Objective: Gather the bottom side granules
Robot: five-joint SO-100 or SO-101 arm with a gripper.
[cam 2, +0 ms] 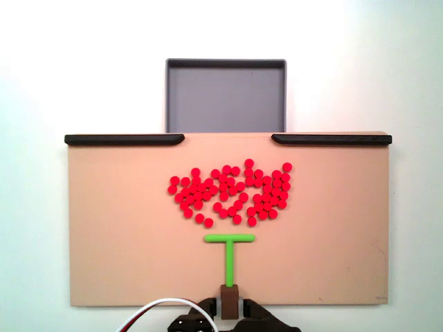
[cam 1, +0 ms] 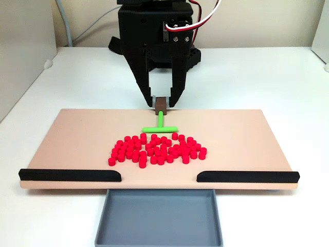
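Many small red granules (cam 1: pixel 157 150) lie in a loose cluster on the middle of the tan board (cam 1: pixel 77 139); in the other fixed view the granules (cam 2: pixel 232 194) sit between the board's centre and its railed edge. A green T-shaped stick (cam 1: pixel 160 125) rests flat on the board, its crossbar just short of the granules and not touching them. The stick (cam 2: pixel 229 256) ends in a brown block (cam 2: pixel 229 301). My black gripper (cam 1: pixel 161 103) is shut on that brown block (cam 1: pixel 160 105) at the board's edge nearest the arm.
Two black rails (cam 1: pixel 69 175) (cam 1: pixel 247 176) run along the board's edge opposite the arm, with a gap between them. A grey tray (cam 1: pixel 159 218) sits just beyond that gap. White table (cam 1: pixel 77 82) surrounds the board (cam 2: pixel 124 242); red and white cables (cam 1: pixel 205 18) hang near the arm.
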